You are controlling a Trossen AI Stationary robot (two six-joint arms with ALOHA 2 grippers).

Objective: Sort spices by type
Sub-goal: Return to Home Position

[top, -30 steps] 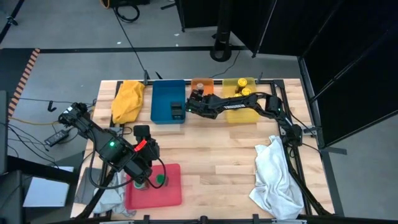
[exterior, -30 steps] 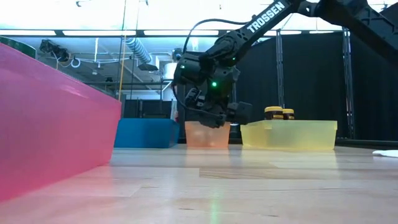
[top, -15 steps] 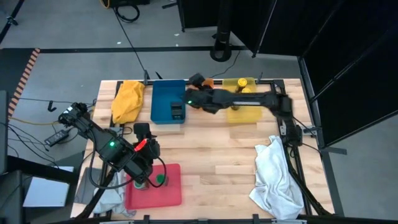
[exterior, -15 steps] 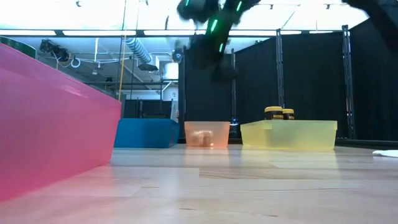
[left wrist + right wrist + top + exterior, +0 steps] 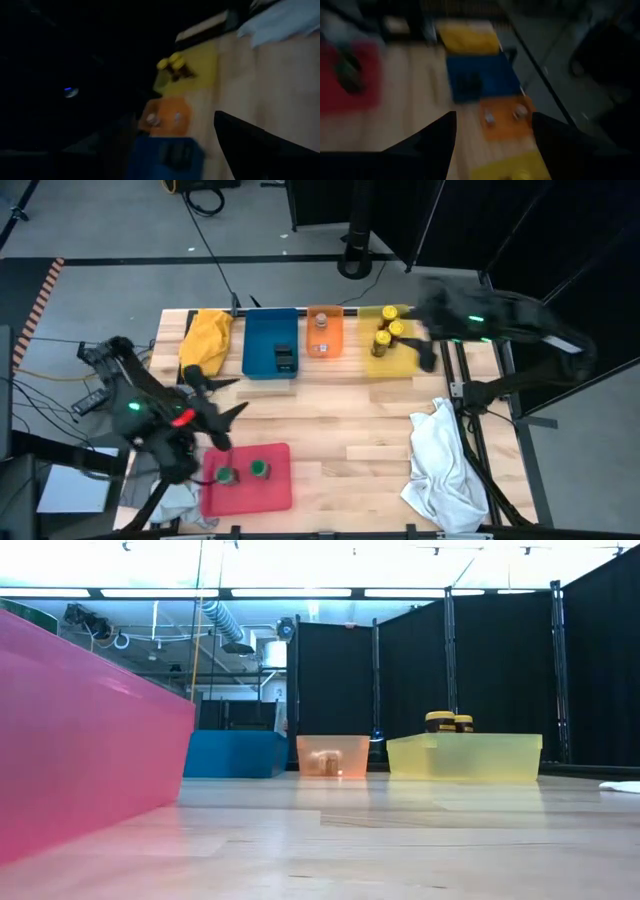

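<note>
Both arms raised above the sorted trays, both grippers empty.

High view: the left gripper (image 5: 228, 397) hangs with its fingers spread wide over the wooden table (image 5: 350, 430), just beside the flat red plastic tray (image 5: 275, 490) that holds two green-lidded jars (image 5: 259, 470). The blurred right gripper (image 5: 428, 360) is at the right edge of the flat yellow plastic tray (image 5: 400, 365), where the yellow-lidded jars (image 5: 384, 338) stand. Little black rectangular boxes (image 5: 284, 358) lie in the flat blue plastic tray (image 5: 262, 330), and tiny grey-topped jars (image 5: 320, 323) in the flat orange plastic tray (image 5: 334, 340). A crumpled yellow cloth (image 5: 205, 340) and a white cloth (image 5: 440, 460) lie on the table.
Low view: the yellow lids stand above the yellow tray's rim.
Left wrist view: dim, with only one dark finger clear.
Right wrist view: two dark fingers stand far apart with nothing between them.
</note>
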